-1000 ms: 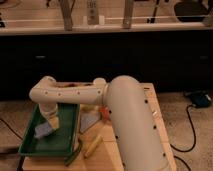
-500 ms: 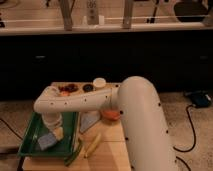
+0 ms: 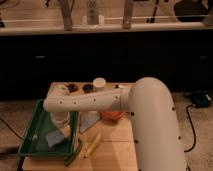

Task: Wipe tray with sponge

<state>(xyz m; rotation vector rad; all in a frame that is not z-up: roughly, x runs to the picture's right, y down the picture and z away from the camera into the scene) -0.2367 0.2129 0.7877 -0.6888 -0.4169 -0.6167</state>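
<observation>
In the foreground, the robot's thick white arm (image 3: 150,125) rises from the lower right, bends, and sends its forearm leftward across the table (image 3: 117,145), a light wooden top set in front of dark cabinets. On the table's left part lies the tray (image 3: 31,131), green and shallow with flared sides, one long side running beside the table's left edge. The forearm ends over the far half of the tray, and from there the gripper (image 3: 62,125) hangs straight down inside the tray, close to its right wall. It is closed and has hold of the sponge. Just right of the tray a flat grey-blue cloth (image 3: 89,121) lies on the wood, partly under the forearm. Nearer the front edge a yellow corn cob (image 3: 92,146) lies slanted beside the tray's right side. An orange thing (image 3: 113,114) shows below the forearm, right of the cloth. The sponge (image 3: 54,138), blue-grey, moves along with the gripper, just below and left of it. At the table's far edge stands a white cup (image 3: 99,82).
</observation>
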